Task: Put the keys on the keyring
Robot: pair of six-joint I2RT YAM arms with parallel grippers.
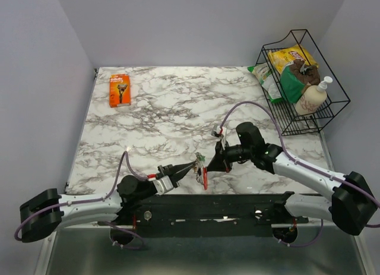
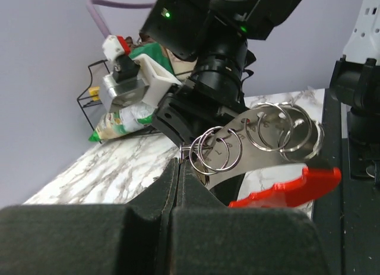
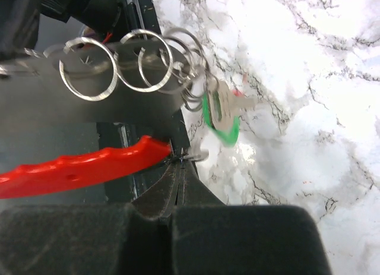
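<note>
Well, the left fingers are shut tight, and their tips seem to pinch a thin wire ring at the edge of the keys. The right fingers are shut too. They nip something tiny and dark right at the end of the red tag, and I cannot tell if that is the keyring. The keys hang in the air between the two arms, over the near edge of the desk, with a green key dangling down.

Both holds look very small, so a tug or twist could make the bunch slip and drop.

The desk is white marble with grey veins. An orange box lies far back on the left. A wire basket of packets stands at the back right, with plain pale walls around.
</note>
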